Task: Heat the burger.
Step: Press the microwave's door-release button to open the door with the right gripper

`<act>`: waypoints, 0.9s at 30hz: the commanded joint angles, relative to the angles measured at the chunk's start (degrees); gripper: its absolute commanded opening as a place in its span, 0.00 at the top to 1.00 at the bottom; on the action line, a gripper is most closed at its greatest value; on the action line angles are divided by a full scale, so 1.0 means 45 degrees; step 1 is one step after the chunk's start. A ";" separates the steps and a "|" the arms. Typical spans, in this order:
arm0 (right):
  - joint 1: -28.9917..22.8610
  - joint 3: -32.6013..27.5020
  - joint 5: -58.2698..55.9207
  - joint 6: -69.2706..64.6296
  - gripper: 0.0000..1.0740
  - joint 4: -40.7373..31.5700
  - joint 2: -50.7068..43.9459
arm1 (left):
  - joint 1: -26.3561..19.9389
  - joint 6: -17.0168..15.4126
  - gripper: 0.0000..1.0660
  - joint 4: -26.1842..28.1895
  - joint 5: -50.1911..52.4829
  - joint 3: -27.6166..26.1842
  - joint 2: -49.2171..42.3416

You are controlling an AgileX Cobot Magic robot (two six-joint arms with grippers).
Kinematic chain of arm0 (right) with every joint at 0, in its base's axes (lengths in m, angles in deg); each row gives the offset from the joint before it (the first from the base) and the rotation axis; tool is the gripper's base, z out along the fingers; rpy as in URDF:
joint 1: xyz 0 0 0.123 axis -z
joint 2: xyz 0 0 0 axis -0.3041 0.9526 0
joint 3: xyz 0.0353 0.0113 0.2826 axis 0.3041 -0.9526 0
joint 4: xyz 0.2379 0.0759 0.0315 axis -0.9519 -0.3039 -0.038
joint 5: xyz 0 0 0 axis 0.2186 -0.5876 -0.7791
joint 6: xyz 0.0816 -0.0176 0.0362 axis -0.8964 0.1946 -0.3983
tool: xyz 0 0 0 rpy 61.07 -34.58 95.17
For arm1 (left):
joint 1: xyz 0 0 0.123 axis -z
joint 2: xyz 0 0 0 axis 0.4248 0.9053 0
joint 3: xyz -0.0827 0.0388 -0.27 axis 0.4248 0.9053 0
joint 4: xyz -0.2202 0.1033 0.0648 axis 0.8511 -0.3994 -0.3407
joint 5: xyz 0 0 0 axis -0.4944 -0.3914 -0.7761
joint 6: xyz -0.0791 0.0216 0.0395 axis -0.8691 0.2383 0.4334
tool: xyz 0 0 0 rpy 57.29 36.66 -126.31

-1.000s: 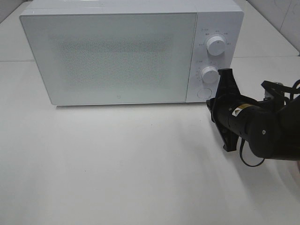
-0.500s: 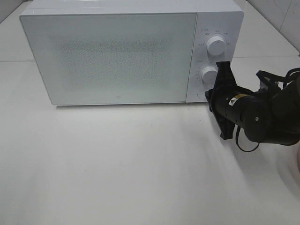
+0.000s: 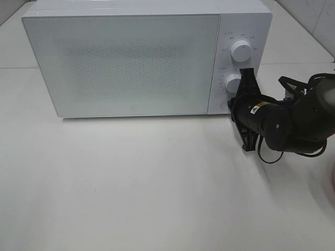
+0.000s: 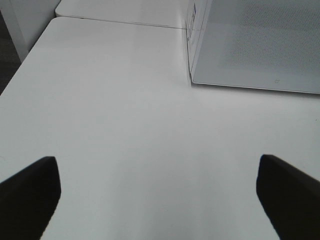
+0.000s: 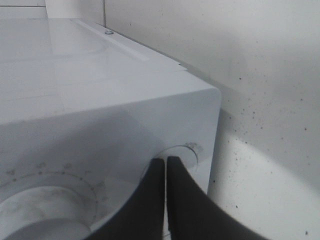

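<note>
Right gripper [image 5: 165, 161], fingers pressed together, is pointed at the microwave's [image 3: 131, 63] round button [image 5: 186, 150], right of frame centre. Left gripper [image 4: 157, 162] is spread wide. The burger cannot be seen.

A white table [image 3: 131, 183] fills the view — smooth and evenly lit. A pale tiled wall [image 3: 314, 15] stands behind it — dark floor [image 4: 6, 60] lies alongside.

The microwave [image 3: 131, 63] before the right gripper [image 3: 247, 73] is smooth, glossy white. The gripper looks matt black plastic.
</note>
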 commanded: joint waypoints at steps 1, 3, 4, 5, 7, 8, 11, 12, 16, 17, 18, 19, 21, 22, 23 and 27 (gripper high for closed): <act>0.0038 0.0115 0.0051 -0.0229 1.00 0.0115 -0.0051 | -0.0038 0.0025 0.06 0.0025 -0.0025 0.0000 -0.0242; 0.0038 0.0140 0.0115 -0.0331 1.00 0.0115 0.0000 | -0.0038 0.0025 0.06 0.0025 -0.0025 0.0000 -0.0242; 0.0038 0.0140 0.0115 -0.0331 1.00 0.0115 0.0000 | -0.0038 0.0025 0.06 0.0025 -0.0025 0.0000 -0.0242; 0.0038 0.0166 0.0140 -0.0420 1.00 0.0115 0.0064 | -0.0038 0.0025 0.06 0.0025 -0.0025 0.0000 -0.0242; 0.0038 0.0318 0.0140 -0.0700 1.00 0.0318 0.0191 | -0.0038 0.0025 0.06 0.0025 -0.0025 0.0000 -0.0242; 0.0038 0.0395 0.0178 -0.0853 1.00 0.0433 0.0242 | -0.0038 0.0025 0.06 0.0025 -0.0025 0.0000 -0.0242; 0.0038 0.0522 0.0764 -0.1031 1.00 0.0395 0.0242 | -0.0038 0.0025 0.06 0.0025 -0.0025 0.0000 -0.0242; 0.0038 0.0522 0.0764 -0.1031 1.00 0.0395 0.0242 | -0.0038 0.0025 0.06 0.0025 -0.0025 0.0000 -0.0242; 0.0038 0.0522 0.1668 -0.0891 1.00 0.0140 0.0242 | -0.0038 0.0025 0.06 0.0025 -0.0025 0.0000 -0.0242; 0.0038 0.0522 0.1668 -0.0891 1.00 0.0140 0.0242 | -0.0038 0.0025 0.06 0.0025 -0.0025 0.0000 -0.0242; 0.0038 0.0522 0.2012 -0.0840 1.00 -0.0076 0.0242 | -0.0038 0.0025 0.06 0.0025 -0.0025 0.0000 -0.0242; 0.0038 0.0522 0.2152 -0.0828 1.00 -0.0166 0.0242 | -0.0038 0.0025 0.06 0.0025 -0.0025 0.0000 -0.0242; 0.0038 0.0573 0.2355 -0.0828 1.00 -0.0369 0.0242 | -0.0038 0.0025 0.06 0.0025 -0.0025 0.0000 -0.0242; 0.0038 0.0573 0.2355 -0.0828 1.00 -0.0369 0.0242 | -0.0038 0.0025 0.06 0.0025 -0.0025 0.0000 -0.0242; 0.0038 0.0624 0.2432 -0.0789 1.00 -0.0458 0.0242 | -0.0038 0.0025 0.06 0.0025 -0.0025 0.0000 -0.0242; 0.0038 0.1108 0.2852 -0.0267 1.00 -0.0560 0.0242 | -0.0038 0.0025 0.06 0.0025 -0.0025 0.0000 -0.0242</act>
